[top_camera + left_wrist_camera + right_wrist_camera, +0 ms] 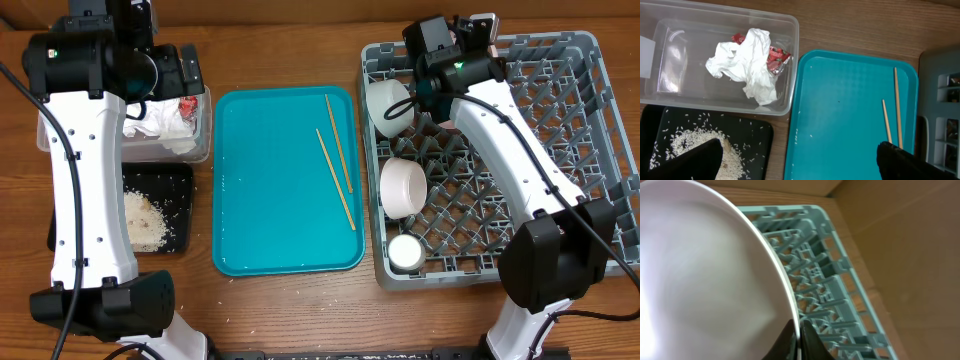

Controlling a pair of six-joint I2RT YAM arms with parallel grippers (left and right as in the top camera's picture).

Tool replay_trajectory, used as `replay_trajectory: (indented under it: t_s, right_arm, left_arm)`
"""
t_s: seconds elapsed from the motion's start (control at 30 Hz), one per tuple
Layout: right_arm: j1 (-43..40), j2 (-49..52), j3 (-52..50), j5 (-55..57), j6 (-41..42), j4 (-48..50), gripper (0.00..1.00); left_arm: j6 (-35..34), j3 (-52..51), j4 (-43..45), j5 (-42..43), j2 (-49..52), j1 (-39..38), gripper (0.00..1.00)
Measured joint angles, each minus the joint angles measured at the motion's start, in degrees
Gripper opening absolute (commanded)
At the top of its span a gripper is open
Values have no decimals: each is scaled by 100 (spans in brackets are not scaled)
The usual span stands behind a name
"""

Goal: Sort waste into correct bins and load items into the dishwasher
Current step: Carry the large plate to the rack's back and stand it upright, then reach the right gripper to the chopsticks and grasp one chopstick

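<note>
Overhead: two chopsticks [337, 165] lie on the teal tray [250, 200], and bowls [403, 186] sit in the rack [580, 100].

Left wrist: my left tool [799, 145] is spread wide, and napkins [747, 65] lie in the tub [670, 50].

Right wrist: my right tool [796, 340] pinches a plate [700, 280] by its rim, over the rack.

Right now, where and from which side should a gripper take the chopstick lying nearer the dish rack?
Come from straight above on that chopstick, probably near its far end, fingers closing across the thin shaft: it lies flat, and the other chopstick does not reach there.
</note>
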Motion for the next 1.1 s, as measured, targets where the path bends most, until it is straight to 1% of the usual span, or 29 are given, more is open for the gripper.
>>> replay_trajectory:
  t_s: [0.07,0.1,0.13,0.17,0.2,0.3,0.33,0.37,0.43,0.5,0.6,0.67,0.73,0.77,0.83,1.0,1.1]
  right_arm:
    - [0,0,-2,-197,-22,68,59]
    - [0,0,-7,-275,-52,87,73]
    - [0,0,-7,-348,-66,116,81]
    - [2,0,-7,-442,-66,160,88]
    - [0,0,-7,-527,-76,181,91]
    - [0,0,26,-903,-109,33,93]
    - [0,0,105,-1097,-103,-153,94]
    - [0,0,271,-1335,-109,-409,100]
    - [0,0,551,-1567,-122,-693,100]
    - [7,2,1084,-1910,-105,-1069,100]
    - [46,-9,1926,-2573,-155,-1370,99]
    - [133,-76,2319,-3283,-341,-1333,95]
    - [286,-144,2450,-3928,-485,-1220,92]
    - [492,-144,2479,-4334,-584,-1204,90]
    - [769,-42,2470,-4625,-669,-1235,87]
    - [1462,654,2297,-4968,-855,-1322,81]
    - [1696,1110,2098,-5014,-925,-1340,76]
  left_arm:
    - [0,0,0,2,0,0,100]
    - [0,0,0,2,0,0,100]
    - [0,0,0,0,0,0,100]
    - [0,0,0,2,0,0,100]
    - [0,0,0,2,0,0,100]
    - [0,0,0,0,0,0,100]
    - [0,0,0,0,0,0,100]
    - [0,0,0,2,0,0,100]
    - [0,0,4,0,0,0,100]
    - [0,0,-2,2,0,0,100]
    - [0,0,2,2,0,0,100]
    - [0,0,2,0,0,0,100]
    - [0,0,0,0,0,0,100]
    - [0,0,0,2,0,0,100]
    - [2,0,2,0,0,0,100]
    - [0,0,0,2,0,0,100]
    - [0,0,0,2,0,0,100]
